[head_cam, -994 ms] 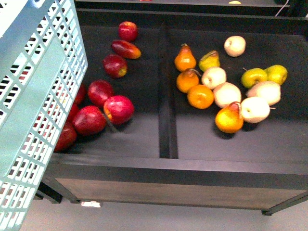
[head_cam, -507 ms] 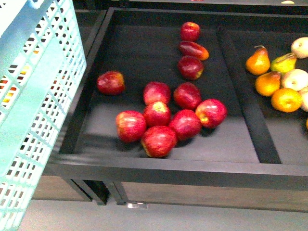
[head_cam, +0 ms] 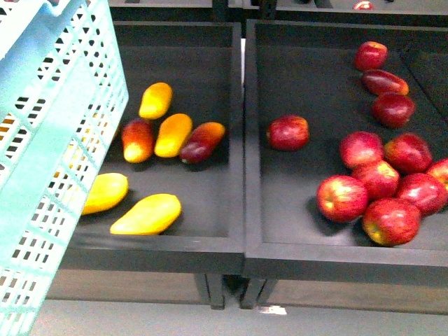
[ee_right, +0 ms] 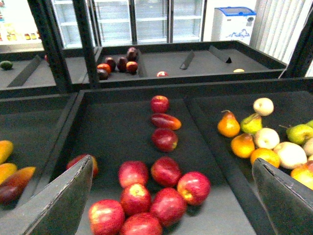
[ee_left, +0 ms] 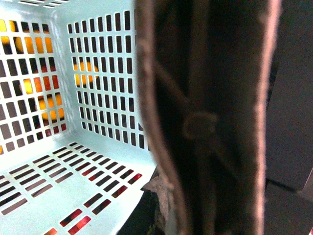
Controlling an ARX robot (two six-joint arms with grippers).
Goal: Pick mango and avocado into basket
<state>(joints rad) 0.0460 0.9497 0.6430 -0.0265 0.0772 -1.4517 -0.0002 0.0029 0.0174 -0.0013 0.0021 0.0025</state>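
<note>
Several yellow-orange mangoes (head_cam: 147, 215) lie in the left black bin (head_cam: 210, 42), partly behind the basket (head_cam: 49, 140). The basket is light turquoise, tilted, and hangs at the left edge of the front view. In the left wrist view its brown handle (ee_left: 205, 122) fills the middle, and my left gripper (ee_left: 168, 205) is shut on it. The basket's slotted floor (ee_left: 58, 181) is bare, with fruit colours showing through the slots. My right gripper (ee_right: 173, 200) stands open above red apples, away from the mangoes (ee_right: 17, 182). The avocado is likely the dark green fruit at the far left of the right wrist view.
Red apples (head_cam: 378, 182) fill the bin to the right, past a raised divider (head_cam: 245, 140). Pears and oranges (ee_right: 254, 137) lie one bin further right. A small dark green fruit (ee_right: 6, 64), likely the avocado, sits on a back shelf. Grey floor (head_cam: 210, 322) lies below the bins.
The front view has swept left: pears left the frame, apples slid to the right, and the mango bin came into view. The basket keeps its place at the left edge.
</note>
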